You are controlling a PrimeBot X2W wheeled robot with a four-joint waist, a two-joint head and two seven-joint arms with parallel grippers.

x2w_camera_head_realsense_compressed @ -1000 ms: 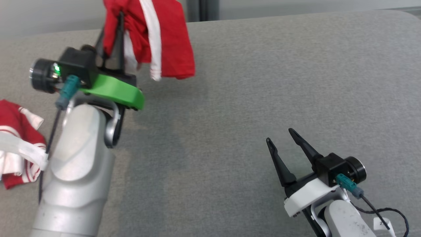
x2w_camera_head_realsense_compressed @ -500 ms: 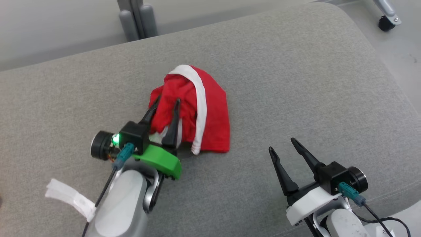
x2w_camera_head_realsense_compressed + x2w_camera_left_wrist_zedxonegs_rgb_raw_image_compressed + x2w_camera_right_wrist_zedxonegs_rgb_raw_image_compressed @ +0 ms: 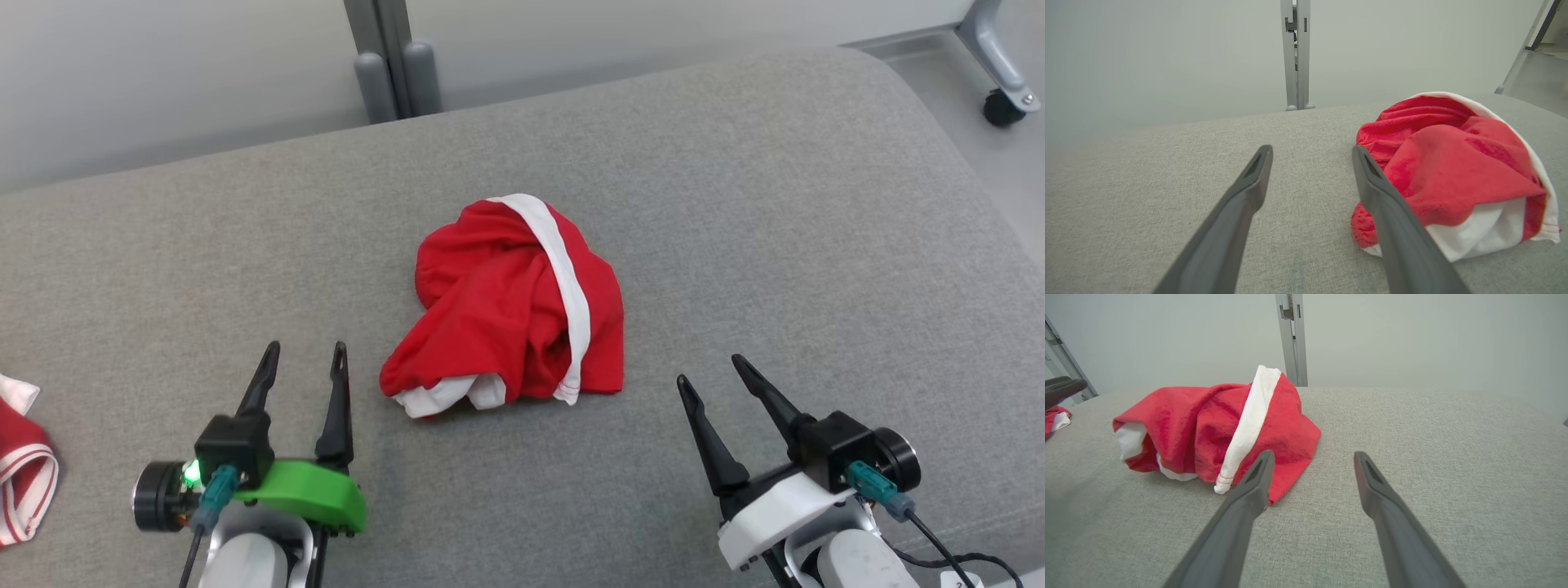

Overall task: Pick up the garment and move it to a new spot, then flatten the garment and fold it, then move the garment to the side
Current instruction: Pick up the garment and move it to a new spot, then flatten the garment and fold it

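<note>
Found the garment (image 3: 506,310) lying loose near the middle of the grey cushion (image 3: 775,212), bunched into a red heap with a white band (image 3: 563,278) draped over the top and white lining showing on the side toward the cushion's near edge. Judged the first step, the pick-up and move to a new spot, as probably done, going by the unheld lie of the cloth.

Saw the left gripper (image 3: 305,349) toward the cushion's near-left, fingers spread wide, holding nothing, just beside the heap and not touching. Saw the right gripper (image 3: 709,369) toward the cushion's near-right, likewise spread wide and empty, clear of the cloth.

Noted no flat panel, no crease line, no squared edge anywhere on the heap; took flattening as not yet begun. Left to do, then: spreading out, folding, shifting to the side.

Noted another red-and-white cloth (image 3: 24,465) at the cushion's left edge, well apart from the heap. Could not tell front from back, nor locate hem or openings under the folds.
</note>
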